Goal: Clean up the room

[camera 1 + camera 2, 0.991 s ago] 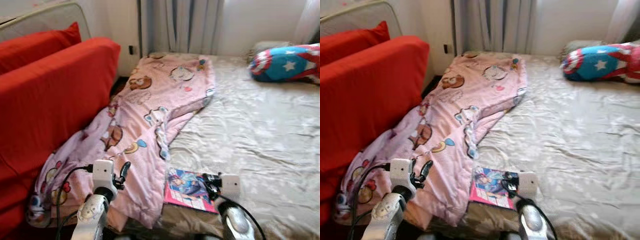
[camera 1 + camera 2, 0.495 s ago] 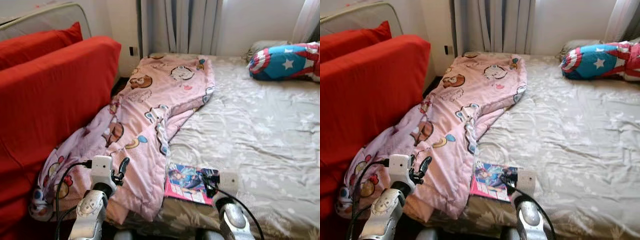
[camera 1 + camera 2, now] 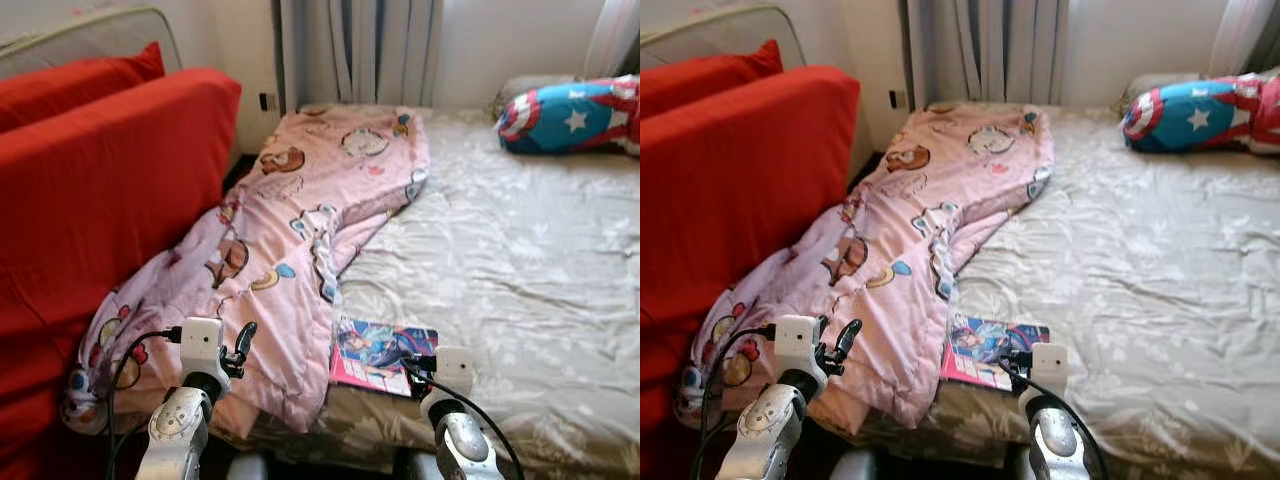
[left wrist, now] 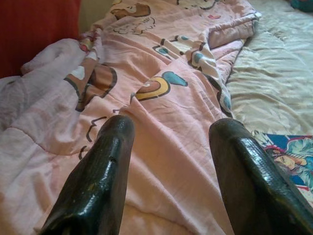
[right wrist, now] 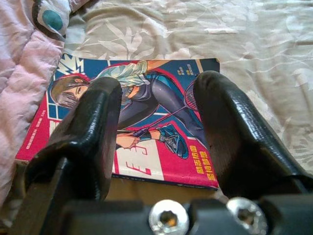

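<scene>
A pink quilt [image 3: 300, 240] with cartoon prints lies crumpled along the bed's left side and hangs over its near corner. A magazine [image 3: 380, 355] with a blue and pink cover lies flat on the grey sheet near the bed's front edge, beside the quilt. My right gripper [image 5: 156, 105] is open just above the magazine [image 5: 146, 127], its fingers over the cover. My left gripper [image 4: 171, 142] is open over the quilt [image 4: 161, 98] near the front corner, with nothing between its fingers [image 4: 105, 161].
A red sofa [image 3: 100, 200] with a red cushion stands close on the left of the bed [image 3: 520, 270]. A blue, red and white star pillow [image 3: 575, 115] lies at the bed's far right. Curtains [image 3: 360, 50] hang behind the bed.
The whole picture has shifted slightly as the camera moved. My right gripper has drawn back a little toward the magazine's near edge. The left gripper stays over the quilt.
</scene>
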